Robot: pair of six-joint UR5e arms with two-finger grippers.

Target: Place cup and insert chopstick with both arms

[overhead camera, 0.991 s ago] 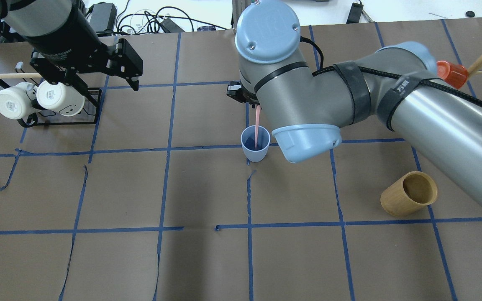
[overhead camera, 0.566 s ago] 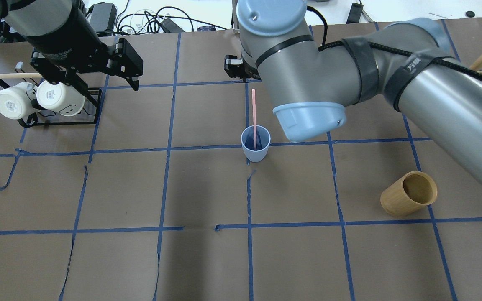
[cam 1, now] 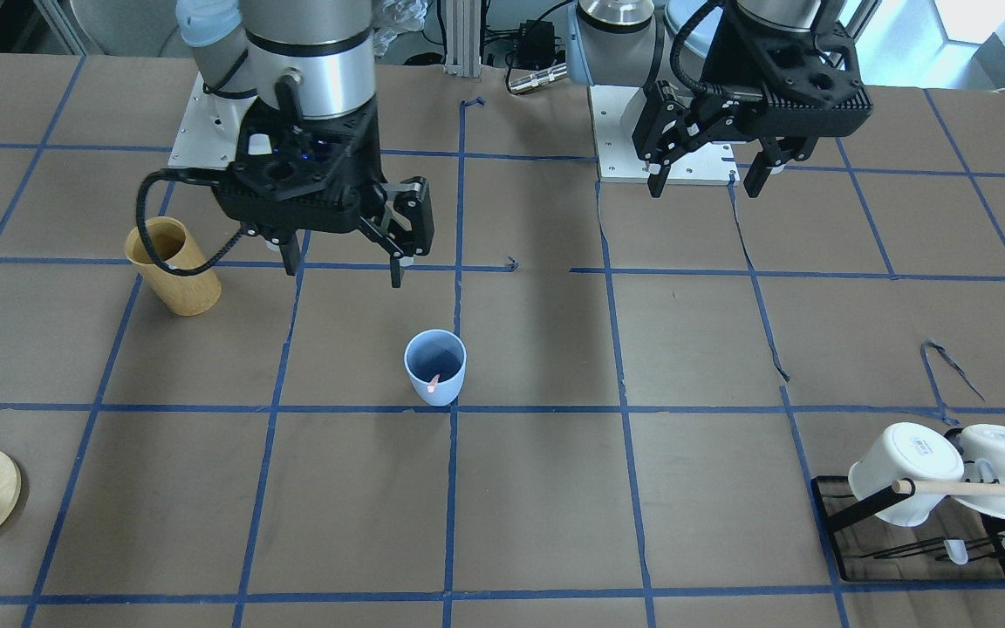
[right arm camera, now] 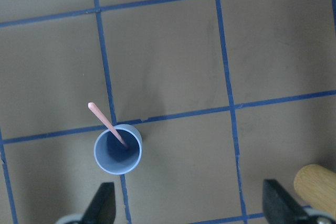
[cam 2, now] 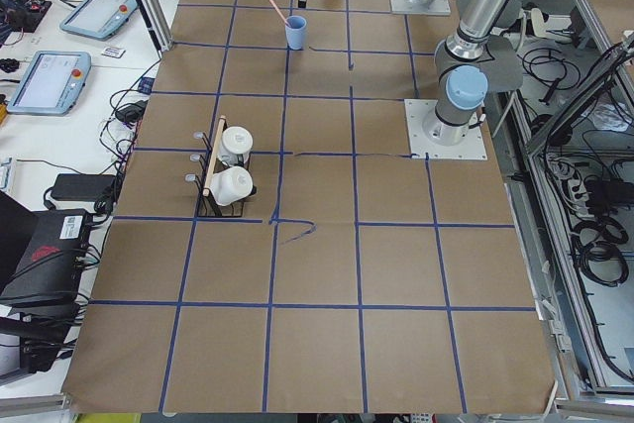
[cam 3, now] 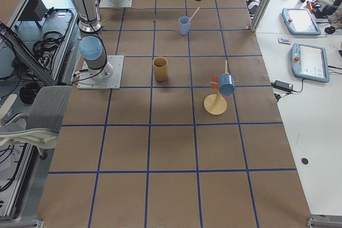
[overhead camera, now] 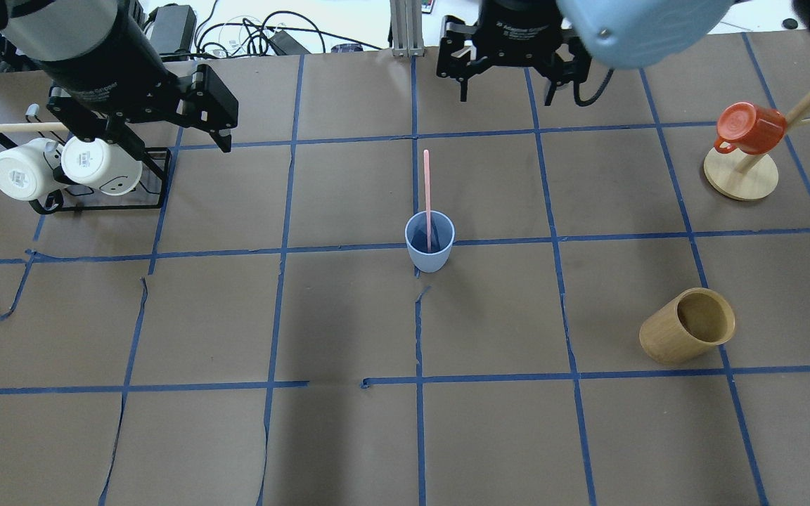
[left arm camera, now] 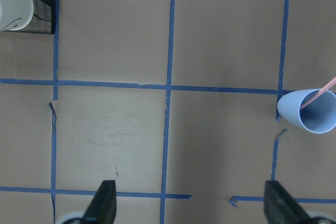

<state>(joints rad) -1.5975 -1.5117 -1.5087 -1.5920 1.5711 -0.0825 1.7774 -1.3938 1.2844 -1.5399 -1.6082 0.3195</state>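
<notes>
One pink chopstick (overhead camera: 427,190) stands in one blue cup (overhead camera: 429,258), its low tip hidden. The left gripper (cam 1: 703,183) and right gripper (cam 1: 344,272) gape, empty.

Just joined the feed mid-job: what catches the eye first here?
The blue cup stands upright near the middle of the table, with the pink chopstick leaning inside it. Both arms hang open and apart from it, the right gripper nearer, the left gripper farther off.

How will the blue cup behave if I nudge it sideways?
Likely tips easily: the blue cup looks small, light and narrower at its base. The chopstick sticks far above its rim, probably raising that risk.
</notes>
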